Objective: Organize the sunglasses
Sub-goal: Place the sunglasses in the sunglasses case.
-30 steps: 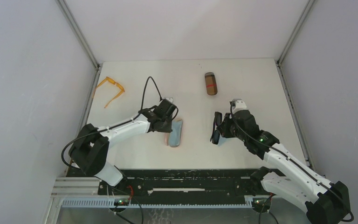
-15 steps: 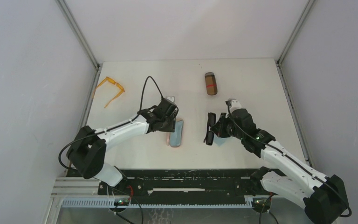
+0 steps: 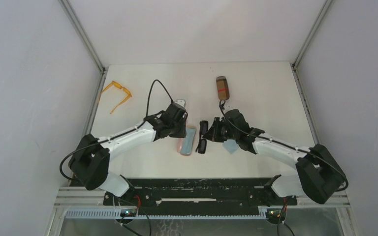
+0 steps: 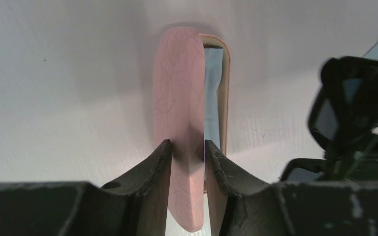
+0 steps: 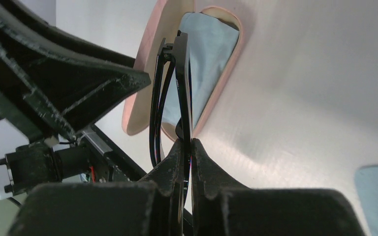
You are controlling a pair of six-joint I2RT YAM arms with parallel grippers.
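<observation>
The orange sunglasses (image 3: 117,93) lie at the far left of the tabletop (image 3: 266,88), well apart from both arms. Near the middle, the left end effector (image 4: 187,150) pinches the raised lid of the pink case (image 4: 177,98). If that thin flap slips, it could fall across the opening. Just right of it, the folded black sunglasses (image 5: 182,73) hang at the case's mouth, clenched edge-on in the right end effector (image 5: 186,143). So narrow a hold could let them twist and catch the rim, and the two wrists are close enough to bump.

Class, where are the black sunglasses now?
Top view, mid-table: the black sunglasses are pinched in the right arm's fingers, just right of the pink case.
</observation>
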